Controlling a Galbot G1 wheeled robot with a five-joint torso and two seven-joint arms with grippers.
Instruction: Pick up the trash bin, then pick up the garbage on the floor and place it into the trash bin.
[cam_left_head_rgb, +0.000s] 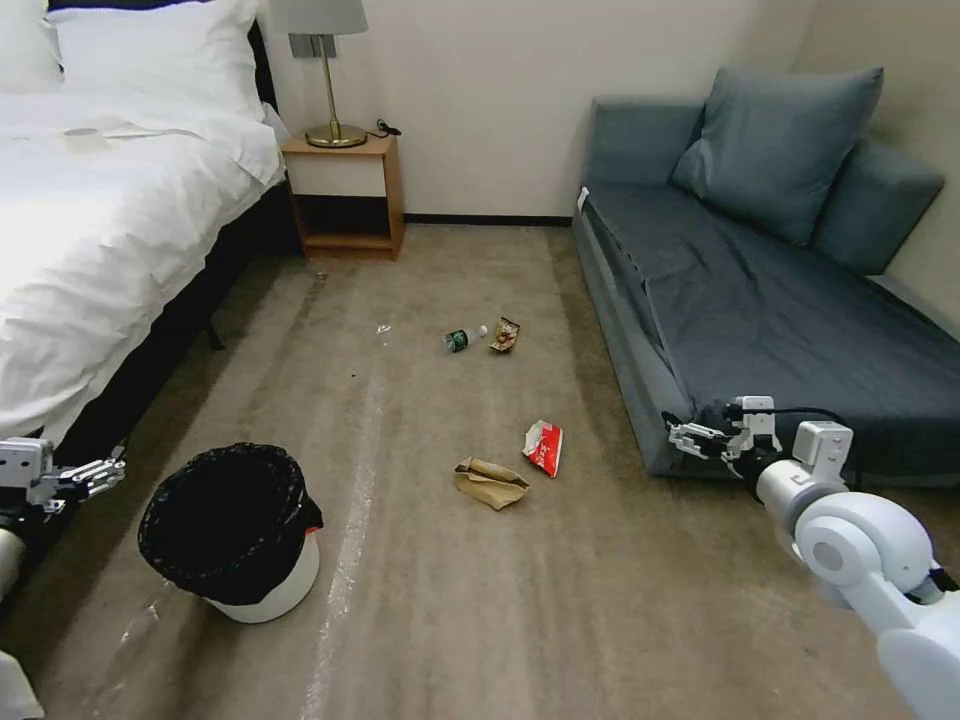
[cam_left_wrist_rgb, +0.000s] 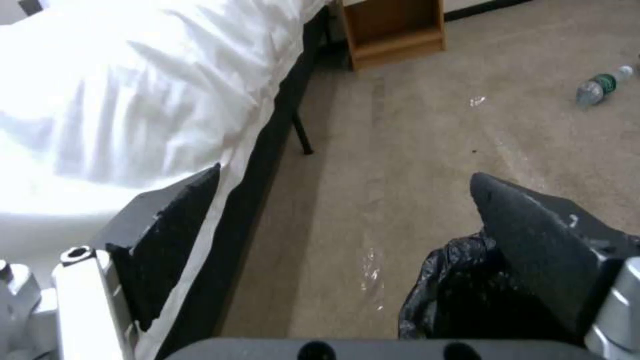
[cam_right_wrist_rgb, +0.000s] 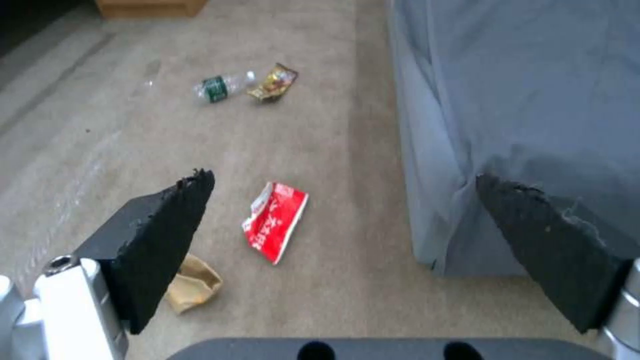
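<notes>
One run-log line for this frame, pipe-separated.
stage: pre-grasp | left end effector: open, beside trash bin, not touching | right end effector: open, by sofa | garbage: all on carpet

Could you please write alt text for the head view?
A black-lined trash bin stands on carpet beside the open left gripper; a paper bag, red wrapper, bottle and snack packet lie beyond, the open right gripper near the sofa.
</notes>
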